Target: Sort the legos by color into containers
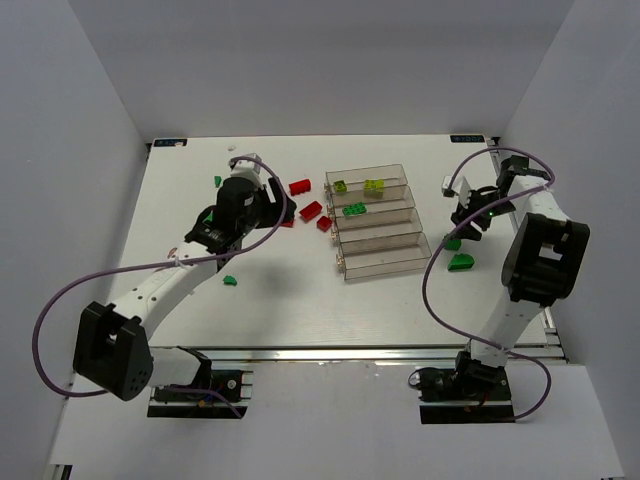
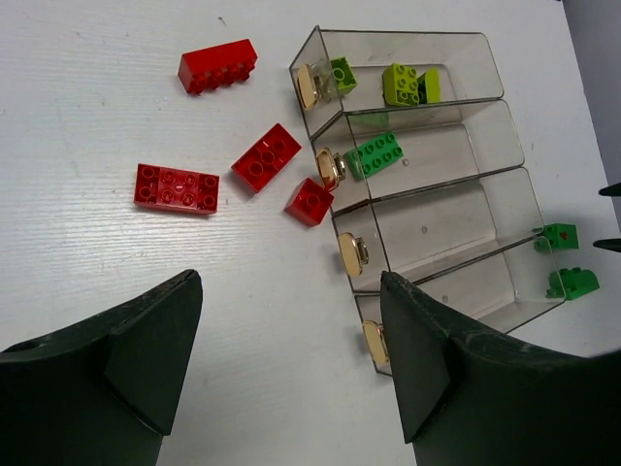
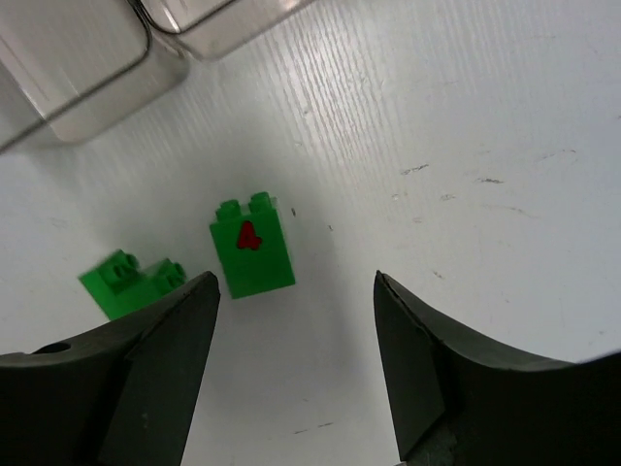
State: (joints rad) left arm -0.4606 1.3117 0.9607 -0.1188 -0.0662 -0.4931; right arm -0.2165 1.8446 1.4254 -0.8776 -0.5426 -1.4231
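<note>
Four clear trays (image 1: 385, 262) stand in a slanted row at mid table. The far tray (image 2: 408, 39) holds three yellow-green bricks (image 2: 410, 84). The second tray holds a green brick (image 2: 375, 154). The other two are empty. Several red bricks (image 2: 177, 187) lie left of the trays. My left gripper (image 2: 291, 340) is open and empty above bare table, near the trays' left ends. My right gripper (image 3: 293, 291) is open and empty, just above a green brick marked with a red 4 (image 3: 252, 248). A second green brick (image 3: 131, 283) lies beside it. No purple brick shows.
Two small green bricks lie on the left side, one far (image 1: 217, 180) and one near (image 1: 229, 280). White walls enclose the table on three sides. Purple cables loop off both arms.
</note>
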